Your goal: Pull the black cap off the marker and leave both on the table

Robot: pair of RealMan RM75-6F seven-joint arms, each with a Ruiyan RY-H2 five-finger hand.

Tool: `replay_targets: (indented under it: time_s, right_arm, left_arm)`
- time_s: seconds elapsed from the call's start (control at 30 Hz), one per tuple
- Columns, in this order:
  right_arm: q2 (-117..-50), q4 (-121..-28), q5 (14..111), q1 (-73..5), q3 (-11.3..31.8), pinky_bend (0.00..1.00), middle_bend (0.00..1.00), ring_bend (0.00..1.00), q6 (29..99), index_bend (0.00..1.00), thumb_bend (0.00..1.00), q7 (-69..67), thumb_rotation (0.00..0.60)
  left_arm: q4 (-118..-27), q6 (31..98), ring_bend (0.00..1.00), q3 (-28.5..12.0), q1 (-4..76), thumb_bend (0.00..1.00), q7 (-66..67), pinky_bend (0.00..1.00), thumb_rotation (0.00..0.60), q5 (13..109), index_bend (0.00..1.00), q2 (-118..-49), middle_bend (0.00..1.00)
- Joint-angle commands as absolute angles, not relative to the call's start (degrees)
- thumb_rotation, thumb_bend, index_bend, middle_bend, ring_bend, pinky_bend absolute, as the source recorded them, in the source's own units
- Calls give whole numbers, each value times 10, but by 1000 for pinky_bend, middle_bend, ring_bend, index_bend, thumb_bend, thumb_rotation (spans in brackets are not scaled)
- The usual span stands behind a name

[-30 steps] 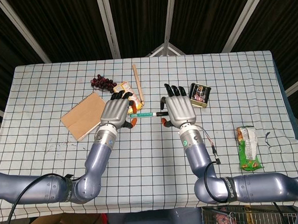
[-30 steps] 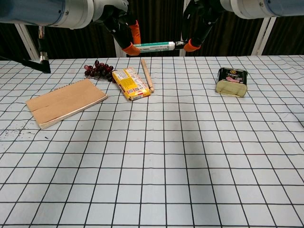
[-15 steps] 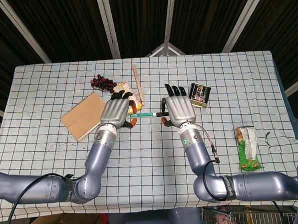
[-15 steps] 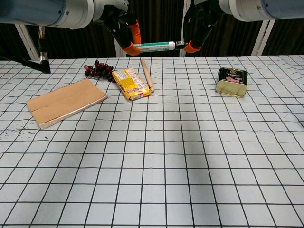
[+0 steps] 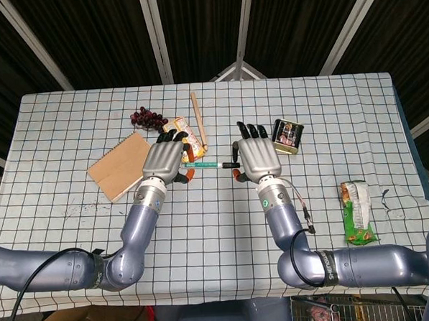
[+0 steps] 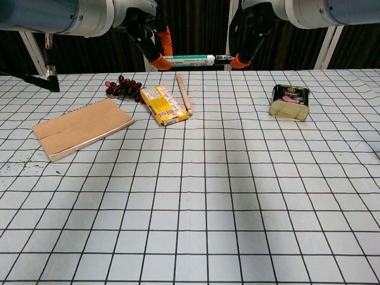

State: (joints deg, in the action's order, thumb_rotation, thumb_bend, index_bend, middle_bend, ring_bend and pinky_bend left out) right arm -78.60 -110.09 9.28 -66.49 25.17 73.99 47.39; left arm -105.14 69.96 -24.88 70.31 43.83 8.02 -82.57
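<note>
Marker (image 6: 190,60): slim white barrel, level in the air above the wooden stick (image 6: 183,93).
Cap (image 6: 221,59): black, on the marker's right end.
Left hand (image 5: 165,158): fingers curled, pinching the barrel.
Right hand (image 5: 257,157): fingertips closed on the cap.
Tablecloth (image 6: 202,196): flat, white, black grid.

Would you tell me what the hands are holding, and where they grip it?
The left hand grips the marker by its barrel end; the right hand pinches its black cap.
</note>
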Motion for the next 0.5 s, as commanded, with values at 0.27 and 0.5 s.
replay_targets:
  time_s: [0.27,0.5]
  right_arm:
    - [-782,-1095,78,-668,248,0,0,24,733,614,353,475,600]
    - [-783,-1092,81,-667,244,0,0,29,728,575,354,467,600]
  left_arm:
    - [-1055,699,0,-242,697,633,433,0,600,82,729,-817,109]
    - [-1059,699,0,-239,689,634,422,0,600,92,731,-811,110]
